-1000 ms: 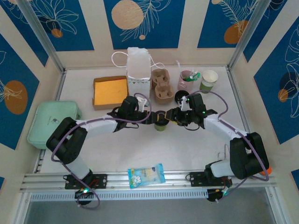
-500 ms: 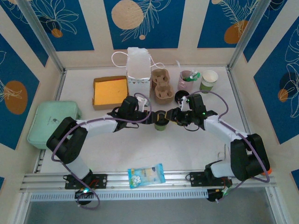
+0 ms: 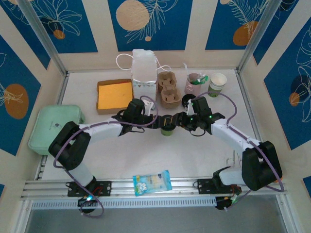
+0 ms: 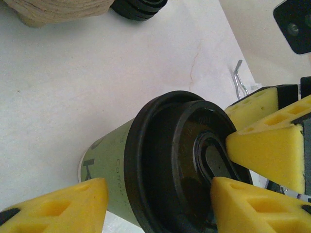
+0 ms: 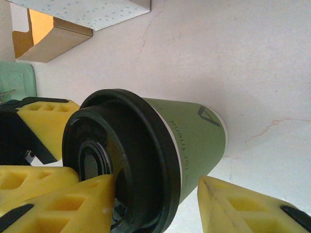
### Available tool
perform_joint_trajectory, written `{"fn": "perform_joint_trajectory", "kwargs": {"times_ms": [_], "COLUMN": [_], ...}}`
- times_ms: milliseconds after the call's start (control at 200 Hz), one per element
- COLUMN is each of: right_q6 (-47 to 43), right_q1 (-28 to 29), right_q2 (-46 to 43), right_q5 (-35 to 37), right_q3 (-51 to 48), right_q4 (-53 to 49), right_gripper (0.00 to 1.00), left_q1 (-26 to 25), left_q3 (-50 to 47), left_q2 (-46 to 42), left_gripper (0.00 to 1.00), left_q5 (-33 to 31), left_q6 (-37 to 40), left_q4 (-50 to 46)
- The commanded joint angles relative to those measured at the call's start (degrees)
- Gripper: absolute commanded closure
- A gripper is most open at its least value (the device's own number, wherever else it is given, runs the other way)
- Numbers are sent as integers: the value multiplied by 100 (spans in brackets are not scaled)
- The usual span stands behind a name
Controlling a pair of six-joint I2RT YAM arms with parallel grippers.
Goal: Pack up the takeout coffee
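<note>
The green paper takeout coffee cup [image 3: 167, 128] with black plastic lid [image 5: 116, 160] stands just nearside of the brown pulp cup carrier [image 3: 167, 91]. The left gripper [image 3: 160, 122] and right gripper [image 3: 178, 121] straddle it half-open; whether either grips is unclear. Uneven pulls could tip it or pop the lid.

The cup [image 4: 109, 170] is matt green paper under a smooth, slightly glossy black plastic lid [image 4: 160, 145]. The yellow finger pads [image 4: 53, 206] look like matt foam; the white table [image 4: 73, 73] is smooth.
</note>
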Motion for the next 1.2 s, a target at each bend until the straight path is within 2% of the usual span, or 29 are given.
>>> {"fn": "perform_joint_trajectory", "kwargs": {"times_ms": [0, 315, 725, 1006, 1191], "right_q6": [-146, -189, -283, -379, -536], "right_q1": [102, 215, 235, 244, 319], "right_q2": [26, -193, -229, -264, -261], "right_q5": [406, 380, 569, 575, 857], "right_q3": [-69, 29, 474, 780, 1226], "right_q4": [-884, -929, -1257, -1485, -1938], "right_gripper": [50, 45, 44, 43, 41], "left_q1": [-77, -77, -77, -59, -44], "left_q3": [141, 374, 644, 669, 530], "left_q2": [23, -131, -479, -765, -933], "left_gripper": [40, 33, 18, 16, 16], "left_q5": [-183, -236, -255, -370, -524], "left_q6": [220, 366, 313, 362, 416], "left_q4": [-569, -838, -941, -1061, -1153]}}
